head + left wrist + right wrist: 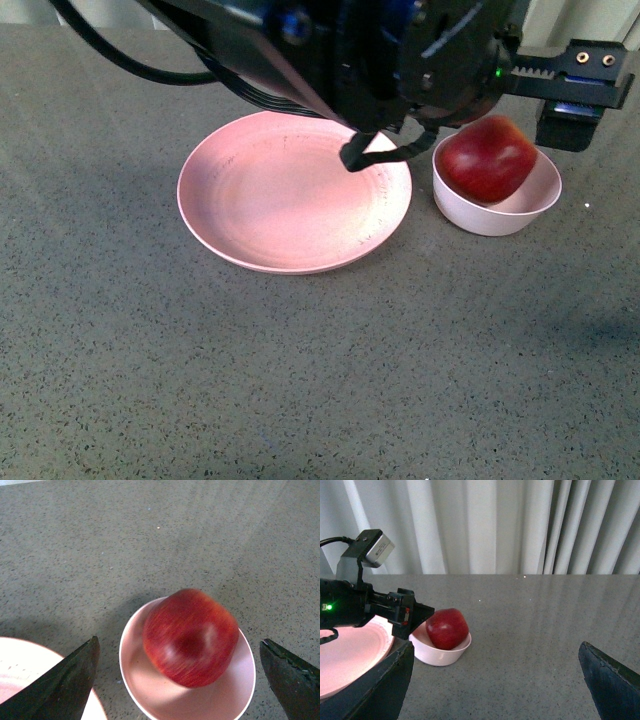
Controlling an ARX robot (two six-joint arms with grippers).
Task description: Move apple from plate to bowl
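The dark-red apple lies in the small pale bowl and stands well above its rim. Left of the bowl sits the wide pink plate, with nothing on it. My left gripper hovers just over the bowl, open, its dark fingers wide on either side of the apple and apart from it. In the right wrist view the left gripper is beside the apple. My right gripper is open over bare table, well away from the bowl.
The left arm's black body and cables hang over the plate's far rim. Grey speckled tabletop spreads around both dishes. Pale curtains stand behind the table's far edge.
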